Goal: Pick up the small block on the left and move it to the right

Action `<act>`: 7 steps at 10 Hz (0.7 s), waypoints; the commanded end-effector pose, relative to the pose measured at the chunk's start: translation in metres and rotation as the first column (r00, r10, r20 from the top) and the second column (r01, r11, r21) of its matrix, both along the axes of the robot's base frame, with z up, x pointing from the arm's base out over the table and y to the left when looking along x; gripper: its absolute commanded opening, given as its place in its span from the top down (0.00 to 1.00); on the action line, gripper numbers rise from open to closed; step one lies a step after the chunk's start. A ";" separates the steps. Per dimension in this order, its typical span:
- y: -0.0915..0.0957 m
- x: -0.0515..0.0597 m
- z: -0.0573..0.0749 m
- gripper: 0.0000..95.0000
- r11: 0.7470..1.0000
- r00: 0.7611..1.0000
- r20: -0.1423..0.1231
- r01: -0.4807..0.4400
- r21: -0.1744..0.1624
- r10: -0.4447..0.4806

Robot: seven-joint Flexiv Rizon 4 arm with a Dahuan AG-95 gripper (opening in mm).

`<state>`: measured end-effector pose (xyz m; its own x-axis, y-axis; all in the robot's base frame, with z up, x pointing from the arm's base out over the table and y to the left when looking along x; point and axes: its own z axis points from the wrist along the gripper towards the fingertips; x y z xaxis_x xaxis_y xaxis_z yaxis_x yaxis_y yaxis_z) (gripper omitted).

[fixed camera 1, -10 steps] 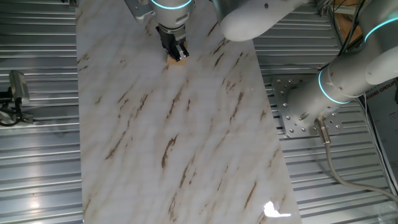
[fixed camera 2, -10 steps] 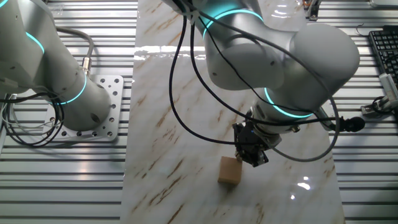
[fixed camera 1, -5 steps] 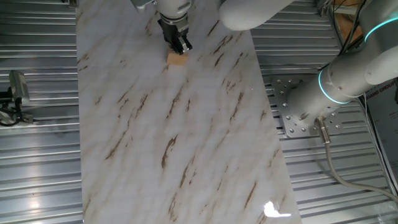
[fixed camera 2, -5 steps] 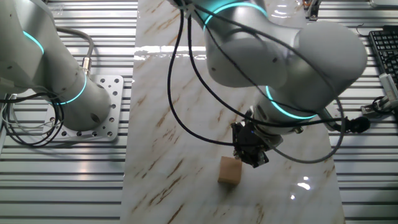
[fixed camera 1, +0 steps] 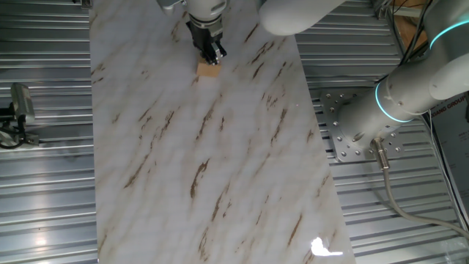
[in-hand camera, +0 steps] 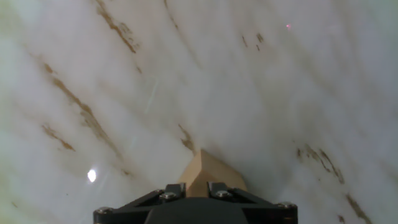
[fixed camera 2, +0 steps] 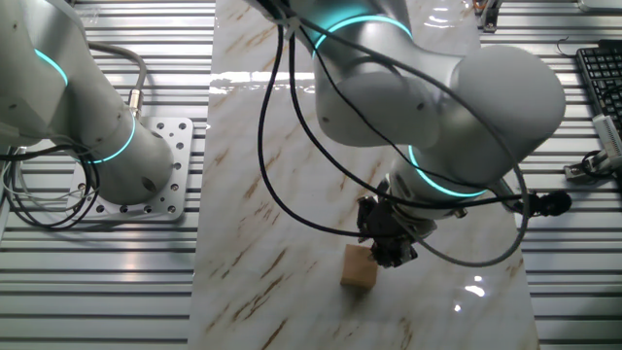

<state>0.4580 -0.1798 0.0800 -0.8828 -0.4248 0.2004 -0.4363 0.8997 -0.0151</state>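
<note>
The small block (fixed camera 1: 209,70) is a plain light-tan wooden cube resting on the marble tabletop (fixed camera 1: 220,169) near its far end. It also shows in the other fixed view (fixed camera 2: 358,269) and in the hand view (in-hand camera: 211,169). My black gripper (fixed camera 1: 213,52) hovers just beyond and above it, not touching. In the other fixed view the gripper (fixed camera 2: 390,253) is right beside the block's upper right. In the hand view the gripper (in-hand camera: 197,188) shows a narrow gap between its fingers, with the block seen through it. Nothing is held.
The marble board (fixed camera 2: 262,185) is narrow, with ribbed metal decking on both sides. The arm's base plate (fixed camera 1: 350,132) stands beside the board, also seen in the other fixed view (fixed camera 2: 155,180). A keyboard (fixed camera 2: 603,83) lies at the far right. A small fixture (fixed camera 1: 18,110) sits at the left.
The gripper, which overlapped the block a second ago, still overlaps its far edge. The block has stayed in place on the marble.
</note>
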 end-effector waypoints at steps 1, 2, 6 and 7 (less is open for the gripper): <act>-0.002 -0.001 -0.003 0.00 1.000 1.000 0.004 -0.015 0.004 0.015; -0.003 -0.003 -0.005 0.00 1.000 1.000 0.010 -0.020 0.001 0.020; -0.008 -0.010 -0.010 0.00 0.999 0.999 0.033 -0.032 -0.005 0.032; -0.010 -0.013 -0.012 0.00 0.998 0.998 0.039 -0.059 -0.005 0.059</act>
<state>0.4447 -0.1902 0.0678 -0.8647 -0.4734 0.1681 -0.4851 0.8738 -0.0343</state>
